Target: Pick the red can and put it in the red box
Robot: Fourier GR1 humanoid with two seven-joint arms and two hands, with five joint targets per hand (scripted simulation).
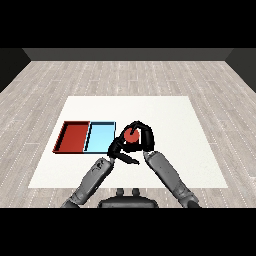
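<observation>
Two grey forearms come in from the lower corners and meet near the middle of the white tabletop [200,150]. The left forearm rises from the lower left; its black left hand [119,151] sits just in front of the can, and its fingers are too small and dark to tell whether they are spread or curled. The right forearm rises from the lower right and angles inward. Its black right hand [142,134] arches over the red can [131,136], fingers and thumb curled round it from above and from the right side.

The red can shows as a small round red shape inside that curl, just right of the light blue tray [100,136]. Whether it stands on the tabletop or is lifted off it cannot be told. Judging by its look, it is probably a light, stiff, smooth-sided cylinder that could slip if tipped, so wrapping round its side wall at mid-height seems the sound place to hold it.

Farther left, touching the blue tray along one edge, lies the red tray [71,136], the goal. The can must pass over the blue tray to reach it. Beyond the tabletop, a pale wood-plank floor [130,75] runs back to a dark wall.
</observation>
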